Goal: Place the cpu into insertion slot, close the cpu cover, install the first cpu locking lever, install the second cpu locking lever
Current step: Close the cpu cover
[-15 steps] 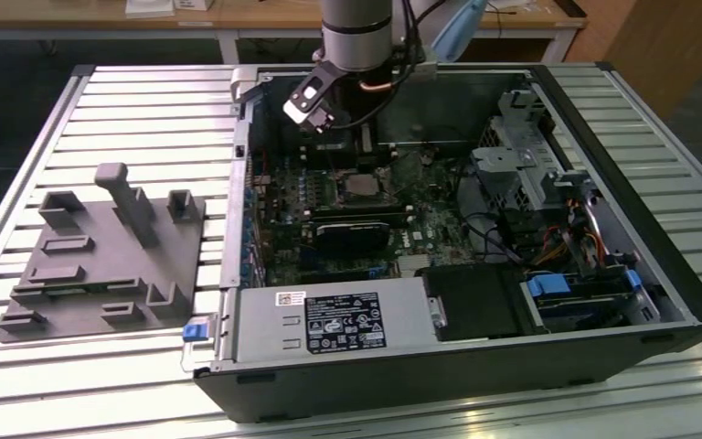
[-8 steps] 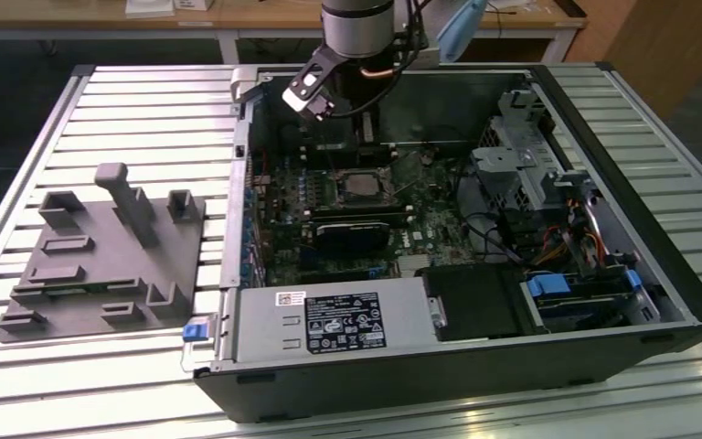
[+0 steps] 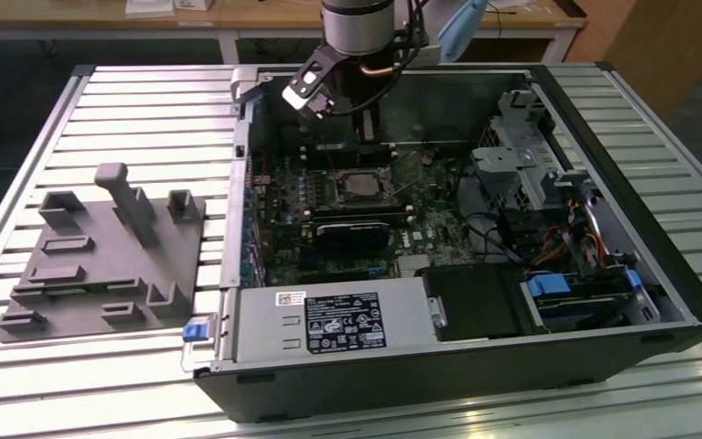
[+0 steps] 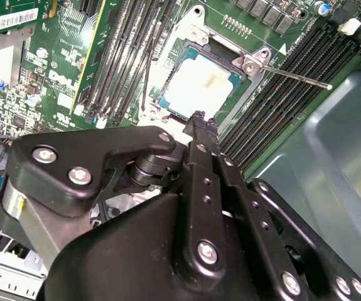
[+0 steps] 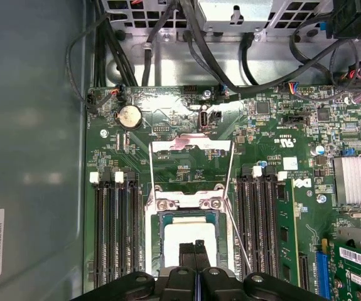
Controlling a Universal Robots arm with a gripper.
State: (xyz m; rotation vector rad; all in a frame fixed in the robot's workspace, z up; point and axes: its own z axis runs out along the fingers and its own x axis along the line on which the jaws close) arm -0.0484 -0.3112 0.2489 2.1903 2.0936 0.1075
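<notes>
cpu cover [image 5: 191,145] raised, memory slots [image 5: 112,238] flank insertion slot [image 5: 166,217]

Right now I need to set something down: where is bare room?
Bare table slats lie beyond and before the grey fixture tray in the exterior view. Inside the computer case, around the gripper and cpu, it is crowded.

Light fell from above in the exterior view, glaring white off the slatted aluminium table [image 3: 95,361] nearest the camera, while the inside of the computer case [image 3: 449,366] lay dim and shadowed. In the second wrist view glare washed the cpu [image 4: 196,88] pale and the black gripper [image 4: 199,118] carried only a soft sheen. In the first wrist view the heatsink [image 5: 359,179] shone bright.
</notes>
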